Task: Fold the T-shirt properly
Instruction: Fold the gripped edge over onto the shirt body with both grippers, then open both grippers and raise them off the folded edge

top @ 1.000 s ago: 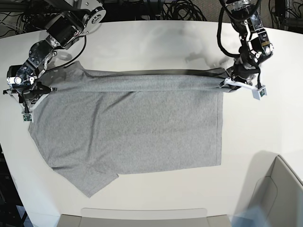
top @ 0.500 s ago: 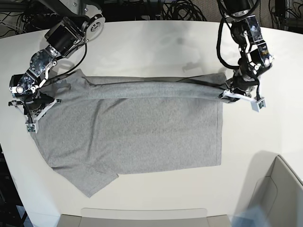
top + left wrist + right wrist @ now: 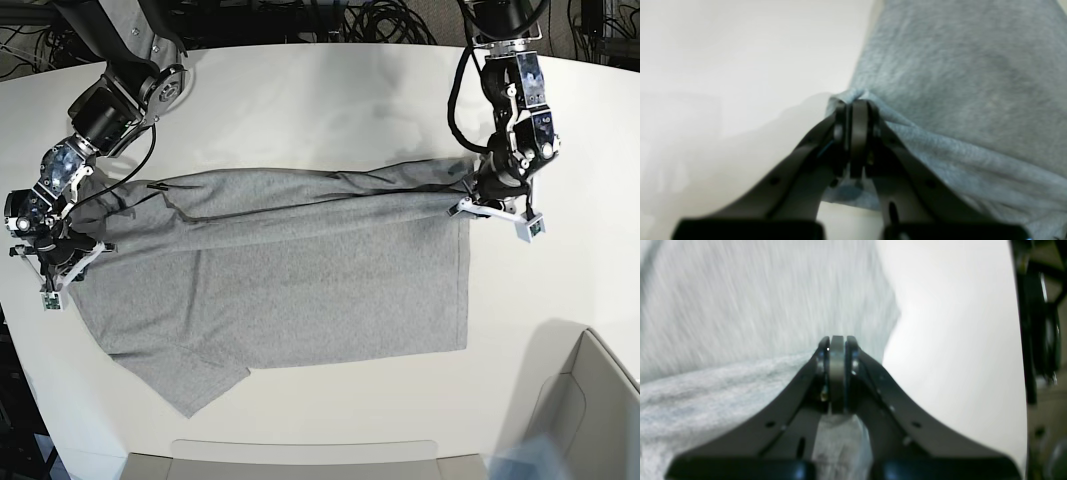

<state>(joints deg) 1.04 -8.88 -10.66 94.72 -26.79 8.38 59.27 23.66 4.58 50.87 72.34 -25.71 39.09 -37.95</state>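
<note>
Near edge of table (image 3: 300, 420): lower sleeve of T-shirt (image 3: 300, 290) lay flat, pointing toward front-left corner, with straight side edge running along toward the hem. Body of shirt spread flat mid-table, plain grey side up, hem toward base view's right, collar end toward its left. Far long edge lifted off the table and drawn as a rolled band across the shirt's full width, sagging a little mid-span, lying over the flat layer. Left gripper (image 3: 478, 196) at hem end of that band, jaws fully closed on a pinch of grey cloth; wrist view confirmed fabric bunched at left gripper (image 3: 853, 110) tips, T-shirt (image 3: 960, 76) fanning out up and right, bare table (image 3: 740, 50) to the left. Right gripper (image 3: 62, 243) at shoulder end, base view's left, jaws likewise closed tight on the cloth; in its wrist view right gripper (image 3: 836, 346) tips met with T-shirt (image 3: 740, 316) pinched between, white table (image 3: 950, 340) to the right. Cables (image 3: 380, 20) behind far table edge.
</note>
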